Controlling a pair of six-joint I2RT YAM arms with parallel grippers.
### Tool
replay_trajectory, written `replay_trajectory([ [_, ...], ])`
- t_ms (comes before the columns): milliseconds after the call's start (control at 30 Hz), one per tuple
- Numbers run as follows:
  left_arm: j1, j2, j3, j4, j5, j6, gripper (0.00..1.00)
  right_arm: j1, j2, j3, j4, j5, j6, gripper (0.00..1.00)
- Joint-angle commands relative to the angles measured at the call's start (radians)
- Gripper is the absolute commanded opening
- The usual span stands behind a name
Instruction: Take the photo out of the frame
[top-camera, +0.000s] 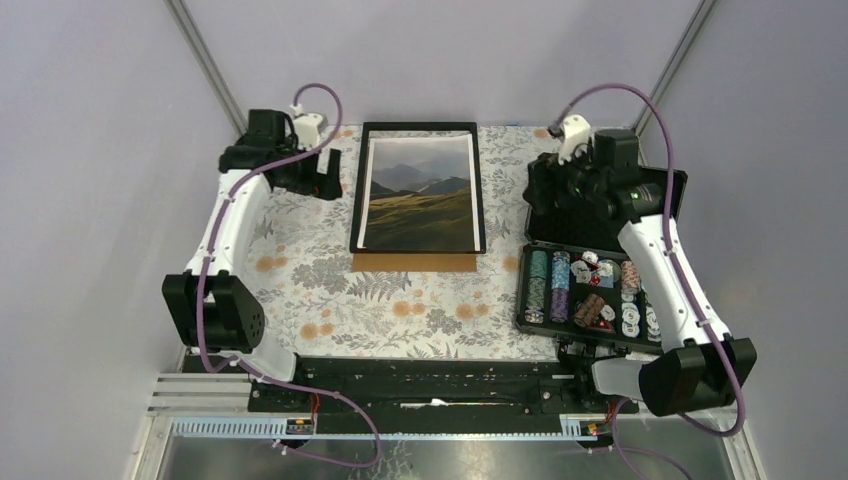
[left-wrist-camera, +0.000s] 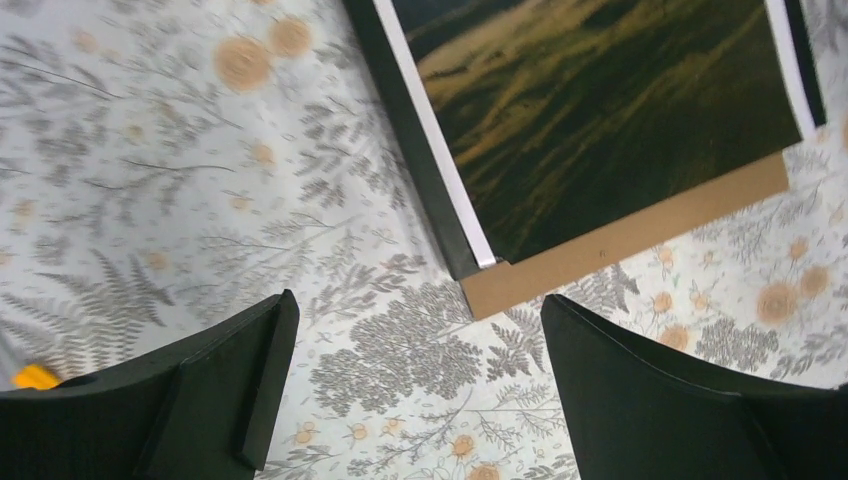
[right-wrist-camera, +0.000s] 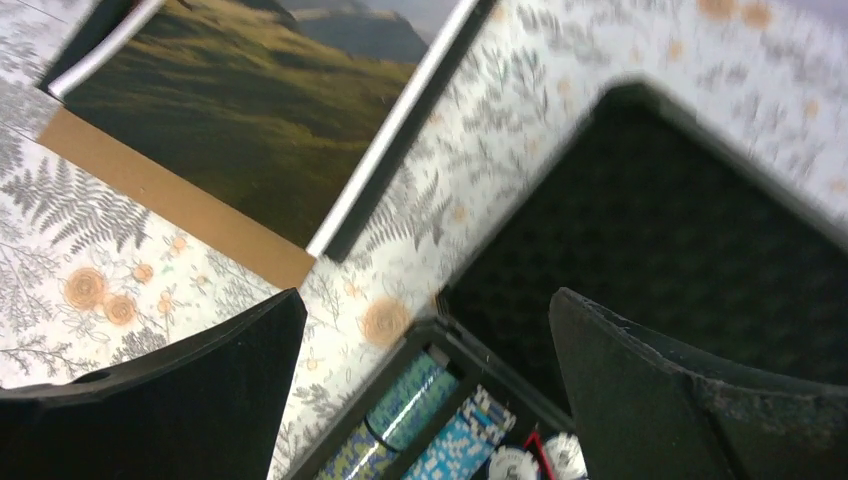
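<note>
The black frame (top-camera: 358, 190) lies flat at the back middle of the table. The photo (top-camera: 418, 195), mountains over olive hills with a white border, lies inside its outline. A brown backing board (top-camera: 415, 262) juts out at the frame's near edge. My left gripper (top-camera: 327, 178) hovers open and empty just left of the frame. In the left wrist view it (left-wrist-camera: 415, 390) is above bare cloth near the frame's corner (left-wrist-camera: 455, 258), the photo (left-wrist-camera: 600, 110) and the board (left-wrist-camera: 620, 245). My right gripper (top-camera: 541, 196) hovers open and empty right of the frame, over the chip case. The right wrist view (right-wrist-camera: 425, 390) shows the photo (right-wrist-camera: 250, 100).
An open black foam-lined case (top-camera: 655, 215) of poker chips (top-camera: 585, 290) stands at the right, its lid (right-wrist-camera: 660, 240) raised behind the right gripper. A floral tablecloth (top-camera: 400, 310) covers the table. Grey walls enclose the back and both sides.
</note>
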Motion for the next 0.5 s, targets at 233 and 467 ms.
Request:
replay_trajectory([
  [233, -0.056, -0.110, -0.398, 0.253, -0.037, -0.071, 0.99, -0.153, -0.065, -0.383, 0.212, -0.166, 0.124, 0.99],
  [467, -0.056, -0.194, -0.459, 0.297, -0.043, -0.071, 0.99, -0.155, -0.067, -0.395, 0.214, -0.183, 0.111, 1.00],
])
